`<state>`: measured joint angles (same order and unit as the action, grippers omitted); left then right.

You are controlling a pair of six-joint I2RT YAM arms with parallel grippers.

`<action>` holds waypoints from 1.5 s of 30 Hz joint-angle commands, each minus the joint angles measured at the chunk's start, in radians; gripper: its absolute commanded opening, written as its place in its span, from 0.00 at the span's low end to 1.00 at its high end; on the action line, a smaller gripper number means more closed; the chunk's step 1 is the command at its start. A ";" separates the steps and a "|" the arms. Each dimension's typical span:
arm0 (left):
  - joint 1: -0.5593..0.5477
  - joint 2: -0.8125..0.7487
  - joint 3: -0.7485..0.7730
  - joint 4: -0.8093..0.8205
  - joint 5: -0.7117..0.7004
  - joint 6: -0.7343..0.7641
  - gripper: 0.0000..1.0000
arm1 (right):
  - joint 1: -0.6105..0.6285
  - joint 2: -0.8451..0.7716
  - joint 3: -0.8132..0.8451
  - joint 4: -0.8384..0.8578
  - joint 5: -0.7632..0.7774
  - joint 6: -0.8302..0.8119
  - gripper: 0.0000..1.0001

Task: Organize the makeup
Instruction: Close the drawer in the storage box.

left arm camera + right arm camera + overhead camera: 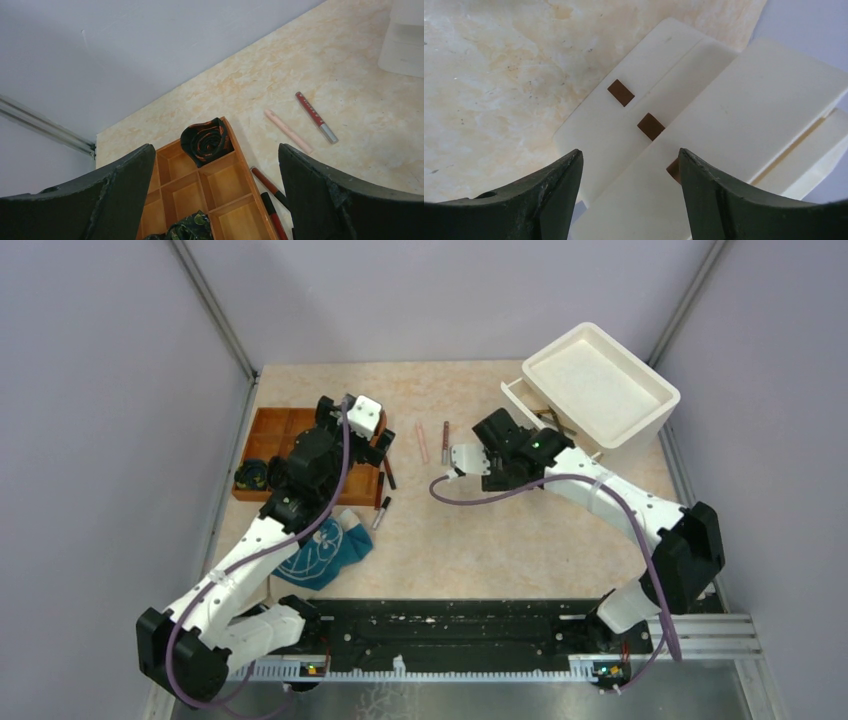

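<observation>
Left gripper (215, 200) fingers spread wide, empty, over wooden tray (227, 187). Pink pencil (288, 131) and dark red tube (316, 117) lie at 2 o'clock. Right gripper (630, 200) fingers apart, empty, above white drawer box (744, 115).

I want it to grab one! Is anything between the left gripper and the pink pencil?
Nothing visible. The open left gripper hangs over the wooden tray; only bare table lies before the pink pencil.

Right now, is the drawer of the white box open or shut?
Partly open: in the top view the drawer sticks out from the white box, with dark slim items visible inside it.
</observation>
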<state>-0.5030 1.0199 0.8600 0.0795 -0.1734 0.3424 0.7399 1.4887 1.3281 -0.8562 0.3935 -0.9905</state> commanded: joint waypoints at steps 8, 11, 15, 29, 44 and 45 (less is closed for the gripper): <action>0.004 -0.032 -0.015 0.058 0.003 -0.006 0.99 | -0.115 0.035 0.070 -0.022 0.122 0.014 0.69; 0.004 -0.034 -0.019 0.062 0.005 0.005 0.99 | -0.134 0.041 0.079 -0.015 0.141 0.014 0.69; 0.004 -0.036 -0.031 0.075 0.003 0.025 0.99 | -0.162 0.063 0.084 -0.008 0.166 0.032 0.69; 0.005 0.016 -0.069 -0.011 0.068 0.138 0.99 | -0.200 -0.001 0.023 0.020 -0.009 0.068 0.70; 0.004 0.241 0.017 -0.559 0.293 0.182 0.99 | -0.140 -0.289 -0.283 0.279 -0.512 0.314 0.77; 0.004 0.247 0.014 -0.578 0.313 0.181 0.99 | -0.139 -0.299 -0.301 0.291 -0.533 0.325 0.77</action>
<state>-0.5018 1.2556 0.8341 -0.3782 0.0463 0.5228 0.5953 1.2449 1.0832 -0.6796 0.0223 -0.7532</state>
